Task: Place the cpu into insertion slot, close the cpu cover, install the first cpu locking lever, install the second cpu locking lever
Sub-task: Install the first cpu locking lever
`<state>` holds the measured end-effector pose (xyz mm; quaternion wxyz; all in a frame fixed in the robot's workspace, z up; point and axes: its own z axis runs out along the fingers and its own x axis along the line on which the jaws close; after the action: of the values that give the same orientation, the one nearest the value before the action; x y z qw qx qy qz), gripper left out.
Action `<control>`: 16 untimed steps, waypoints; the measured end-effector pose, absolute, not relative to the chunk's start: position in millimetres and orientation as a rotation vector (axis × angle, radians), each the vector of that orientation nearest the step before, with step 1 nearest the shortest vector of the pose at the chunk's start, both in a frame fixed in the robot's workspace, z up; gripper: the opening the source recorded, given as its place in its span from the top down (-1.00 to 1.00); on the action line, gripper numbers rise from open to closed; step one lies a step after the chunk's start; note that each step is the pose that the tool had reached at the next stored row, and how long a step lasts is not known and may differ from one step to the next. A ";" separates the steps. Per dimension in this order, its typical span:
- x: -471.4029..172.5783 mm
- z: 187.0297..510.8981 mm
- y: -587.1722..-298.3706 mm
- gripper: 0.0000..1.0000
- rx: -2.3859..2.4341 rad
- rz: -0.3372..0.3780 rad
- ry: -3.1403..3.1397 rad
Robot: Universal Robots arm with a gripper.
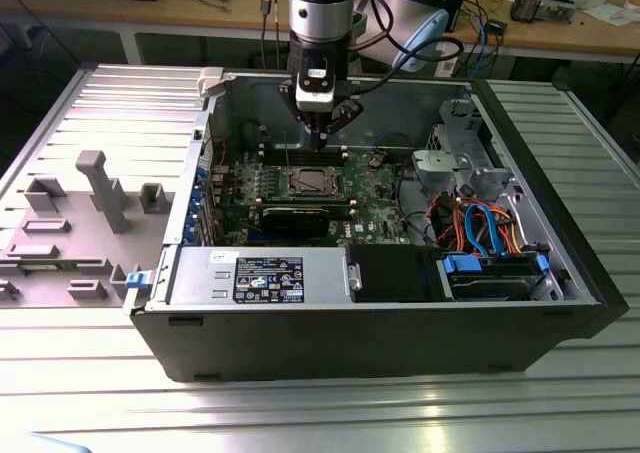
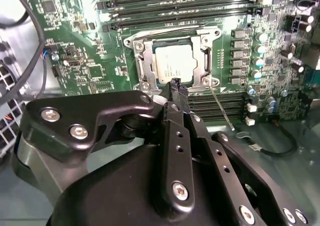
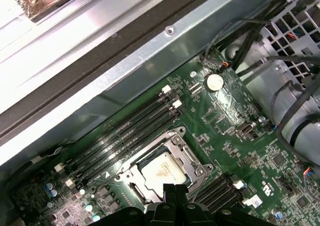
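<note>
The cpu [image 2: 173,62] [image 3: 161,170], a silver-grey square, lies in its slot on the green motherboard [image 1: 375,188]. The cpu cover [image 2: 141,66] [image 3: 186,153] lies flat around it, its window framing the chip. In the exterior view the socket [image 1: 308,182] sits mid-board. My gripper [image 2: 176,85] [image 3: 174,189] [image 1: 322,133] hangs just above the socket's edge, its black fingers pressed together with nothing between them. A thin metal locking lever [image 2: 221,110] sticks out slantwise from the socket's corner beside the fingertips.
The open computer case [image 1: 400,348] holds a silver power supply [image 1: 262,276], a black drive bay [image 1: 395,271] and orange and blue cables [image 1: 480,223]. Black memory slots [image 2: 180,9] [image 3: 125,131] flank the socket. A grey fixture plate [image 1: 90,193] lies at the exterior view's left.
</note>
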<state>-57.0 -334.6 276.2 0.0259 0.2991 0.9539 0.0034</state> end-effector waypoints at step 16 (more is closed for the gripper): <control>-58.1 276.2 -334.6 0.79 0.769 0.015 2.993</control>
<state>-58.1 -334.6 276.2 0.0257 0.2489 0.9682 0.0048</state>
